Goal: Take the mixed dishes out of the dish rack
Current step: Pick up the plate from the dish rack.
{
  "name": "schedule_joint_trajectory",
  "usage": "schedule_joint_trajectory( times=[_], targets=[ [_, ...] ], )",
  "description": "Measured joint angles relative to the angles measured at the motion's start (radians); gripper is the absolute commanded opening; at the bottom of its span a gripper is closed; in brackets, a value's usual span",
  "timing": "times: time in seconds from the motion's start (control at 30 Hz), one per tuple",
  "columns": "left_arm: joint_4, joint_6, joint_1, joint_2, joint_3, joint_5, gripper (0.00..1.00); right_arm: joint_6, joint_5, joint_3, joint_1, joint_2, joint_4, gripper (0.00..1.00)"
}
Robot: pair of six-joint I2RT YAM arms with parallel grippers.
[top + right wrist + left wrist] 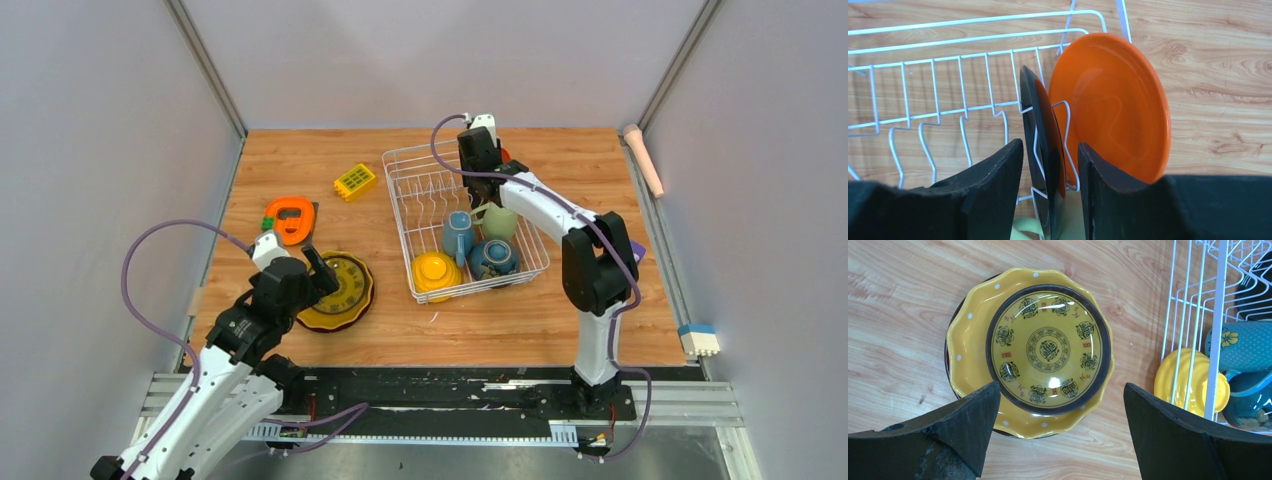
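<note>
From above, the dish rack (400, 215) sits on the tabletop (560, 310) right of centre. In its near end are a blue mug (458, 236), a pale green mug (499, 221), a yellow bowl (437, 273) and a dark bowl (494, 258). The right jaws reach down into the rack's far end. The left jaws hover over a yellow plate (335, 290) lying on the tabletop left of the rack. Farther back lie a yellow brick (355, 181) and an orange gadget (290, 218).

The left wrist view shows the left jaws spread wide and holding nothing. Below them the yellow plate (1048, 350) rests on a dark plate whose rim (948, 370) peeks out.

The right wrist view shows the right jaws drawn close on either side of a dark plate (1040, 145) standing on edge between the tines. Whether they press it I cannot tell. An orange plate (1113, 105) stands just beside it.
</note>
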Motion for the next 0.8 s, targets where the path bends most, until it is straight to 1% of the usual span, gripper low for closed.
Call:
schedule_joint_trajectory(
  times=[0.4,0.53,0.67,0.8],
  targets=[
    [0.006,0.003,0.000,0.041,-0.004,0.007,1.00,-0.021,0.036,0.014,0.000,0.067,-0.002,0.30],
    [0.007,0.005,0.000,0.042,-0.004,0.008,1.00,-0.023,0.037,0.018,0.000,0.081,-0.002,0.22],
    [0.010,0.005,0.000,0.042,-0.004,0.007,1.00,-0.027,0.039,0.018,0.000,0.083,-0.006,0.17],
    [0.014,0.005,0.000,0.042,-0.005,0.006,1.00,-0.039,0.047,0.018,-0.002,0.082,-0.018,0.10]
  ],
)
